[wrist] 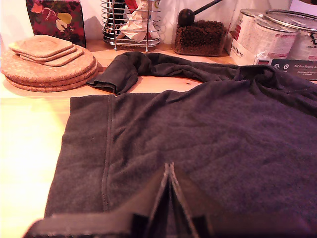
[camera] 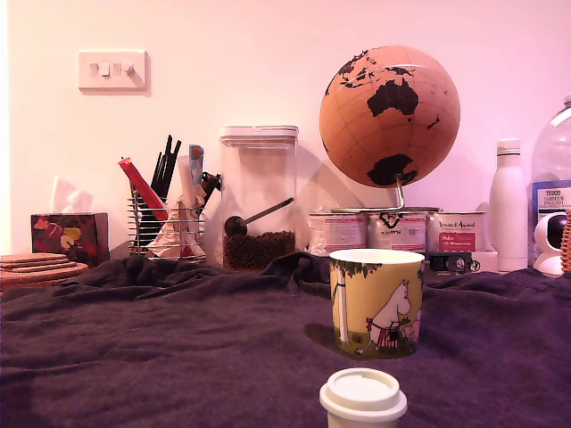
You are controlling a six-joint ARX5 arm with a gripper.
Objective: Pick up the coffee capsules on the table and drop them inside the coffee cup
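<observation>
Gripper (wrist: 169, 171): I'm seeing its fingers pressed together to a point, gripping nothing, hovering over the dark cloth (wrist: 208, 134).
Capsule (camera: 363, 395): sitting upright at the exterior view's near edge, not appearing in my wrist view.
Mug (camera: 376, 302): standing just behind it, mouth up, ready for a drop.
Next: I'm judging a swing toward the capsule.

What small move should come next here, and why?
Probably open the hand and swing it toward the coffee capsule. In the wrist view the fingers meet in a closed point over bare dark cloth, holding nothing, with neither capsule nor coffee cup in sight. The exterior view shows the capsule on the cloth just in front of the cup.
</observation>
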